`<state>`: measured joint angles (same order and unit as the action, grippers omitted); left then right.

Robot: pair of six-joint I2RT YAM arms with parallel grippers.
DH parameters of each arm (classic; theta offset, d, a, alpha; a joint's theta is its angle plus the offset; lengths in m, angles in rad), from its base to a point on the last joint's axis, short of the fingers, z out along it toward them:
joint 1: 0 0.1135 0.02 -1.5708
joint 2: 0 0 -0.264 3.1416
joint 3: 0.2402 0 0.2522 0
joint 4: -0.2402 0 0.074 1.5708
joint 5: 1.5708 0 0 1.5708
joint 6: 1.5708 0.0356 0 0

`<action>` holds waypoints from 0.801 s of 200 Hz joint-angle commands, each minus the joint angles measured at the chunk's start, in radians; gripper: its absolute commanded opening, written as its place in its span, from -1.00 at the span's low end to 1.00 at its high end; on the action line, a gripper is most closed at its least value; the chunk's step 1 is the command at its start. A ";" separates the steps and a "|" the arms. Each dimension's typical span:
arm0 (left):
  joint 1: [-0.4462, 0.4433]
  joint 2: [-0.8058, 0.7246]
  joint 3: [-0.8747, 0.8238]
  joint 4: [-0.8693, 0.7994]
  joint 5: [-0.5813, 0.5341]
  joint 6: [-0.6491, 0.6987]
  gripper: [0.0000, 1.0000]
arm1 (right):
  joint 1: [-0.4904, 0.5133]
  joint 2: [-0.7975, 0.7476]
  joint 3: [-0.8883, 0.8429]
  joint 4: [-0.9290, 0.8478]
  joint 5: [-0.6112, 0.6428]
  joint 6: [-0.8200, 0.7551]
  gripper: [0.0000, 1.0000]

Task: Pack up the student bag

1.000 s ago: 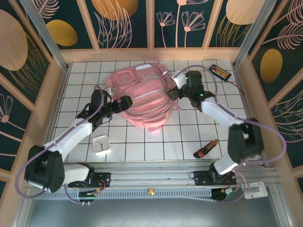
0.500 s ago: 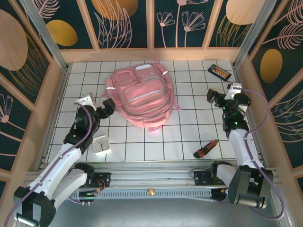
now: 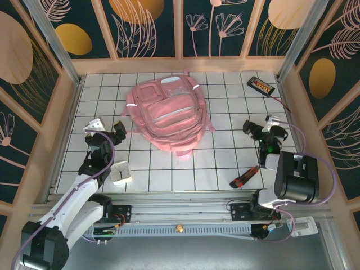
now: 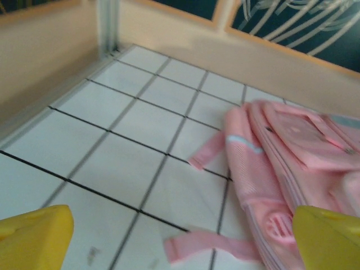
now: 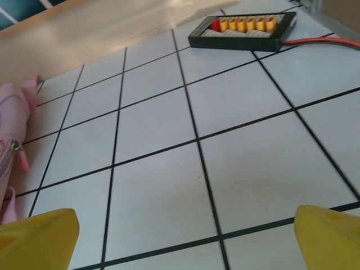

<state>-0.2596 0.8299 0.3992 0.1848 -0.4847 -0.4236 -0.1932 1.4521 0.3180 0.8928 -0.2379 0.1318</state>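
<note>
The left claw (image 3: 106, 128) is spread wide open and holds nothing, well above the white gridded tabletop (image 3: 225, 107). The student bag (image 3: 166, 115), a large pink backpack, lies flat just to this claw's right and a little beyond it, not touching it. From the left wrist camera, the claw's yellow fingertips (image 4: 34, 239) sit in the bottom corners. The bag is ahead and to the right, and a loose pink strap (image 4: 208, 246) lies on the tiles between the fingertips. A small white square clock (image 3: 120, 172) sits behind the left claw, toward its arm's base. The right claw (image 3: 262, 125) is also wide open and empty, with the bag well off to its left. A black board with yellow connectors (image 3: 261, 85) lies ahead of the right claw, and a red-and-black cutter (image 3: 245, 177) lies behind it.
</note>
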 commanded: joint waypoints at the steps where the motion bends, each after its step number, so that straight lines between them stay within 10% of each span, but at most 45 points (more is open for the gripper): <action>1: 0.043 0.038 -0.062 0.242 -0.066 0.111 0.97 | 0.062 0.043 -0.092 0.372 0.015 -0.064 0.98; 58: 0.092 0.407 -0.208 0.900 -0.023 0.334 0.97 | 0.123 0.115 -0.104 0.449 0.103 -0.112 0.98; 139: 0.208 0.660 -0.118 0.997 0.181 0.334 0.98 | 0.136 0.113 -0.099 0.438 0.127 -0.118 0.98; 160: 0.211 0.717 -0.230 1.263 0.196 0.346 0.97 | 0.136 0.112 -0.099 0.438 0.127 -0.118 0.98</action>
<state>-0.0570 1.4864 0.2523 1.1549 -0.3569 -0.0727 -0.0635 1.5669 0.2047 1.2861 -0.1314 0.0319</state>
